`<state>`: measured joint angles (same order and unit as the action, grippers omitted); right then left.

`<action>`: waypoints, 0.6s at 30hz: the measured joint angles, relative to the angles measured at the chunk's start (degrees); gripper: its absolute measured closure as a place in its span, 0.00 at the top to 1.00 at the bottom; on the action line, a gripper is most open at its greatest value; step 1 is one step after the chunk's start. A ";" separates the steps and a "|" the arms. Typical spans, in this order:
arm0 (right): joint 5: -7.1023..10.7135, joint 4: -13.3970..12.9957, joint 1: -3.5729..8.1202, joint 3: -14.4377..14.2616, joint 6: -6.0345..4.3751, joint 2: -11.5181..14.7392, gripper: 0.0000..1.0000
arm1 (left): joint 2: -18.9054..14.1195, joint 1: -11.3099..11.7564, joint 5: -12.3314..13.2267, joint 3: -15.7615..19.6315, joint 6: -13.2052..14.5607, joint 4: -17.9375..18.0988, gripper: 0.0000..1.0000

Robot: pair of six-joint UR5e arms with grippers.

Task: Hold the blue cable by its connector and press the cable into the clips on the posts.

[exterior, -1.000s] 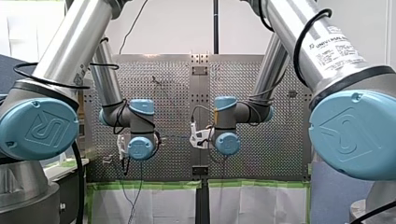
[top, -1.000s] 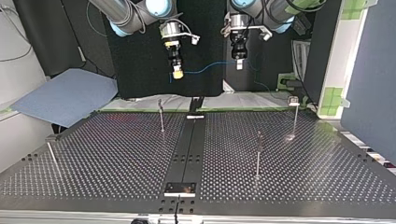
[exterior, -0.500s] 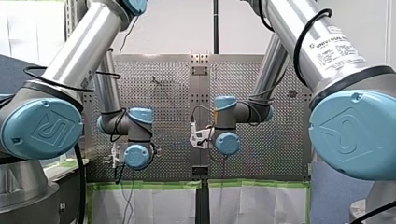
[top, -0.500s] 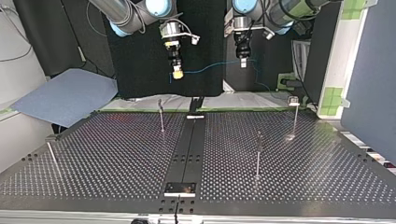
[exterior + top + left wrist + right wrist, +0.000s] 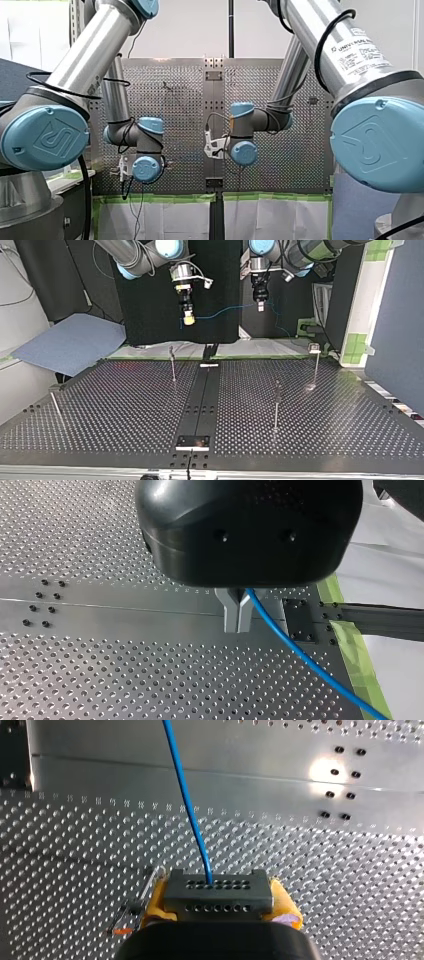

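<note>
Cable, thin, smooth, blue, hangs above the table, a perforated metal plate with green tape on its edge and thin posts on top. My right gripper pinches the dark rectangular connector between yellow pads; the cable leaves its holed face. My left gripper has metal fingers pressed together on the cable.

My left gripper hides the stretch of blue cable it pinches, the rest running out of view beyond it, while the connector covers the inner faces of my right gripper's yellow pads.
</note>
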<state>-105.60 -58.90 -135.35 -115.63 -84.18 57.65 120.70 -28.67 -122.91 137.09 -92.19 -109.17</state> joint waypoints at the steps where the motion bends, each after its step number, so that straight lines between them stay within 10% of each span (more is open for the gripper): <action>1: -0.20 0.42 0.09 0.00 0.05 0.02 0.00 | 0.00 0.00 0.00 0.00 0.00 0.00 0.02; 18: -0.57 9.18 0.21 0.00 0.14 0.07 0.00 | 0.00 0.00 0.00 0.00 0.00 0.00 0.02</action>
<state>-106.18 -49.72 -135.13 -115.63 -84.04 57.72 120.70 -28.68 -122.91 137.09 -92.19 -109.17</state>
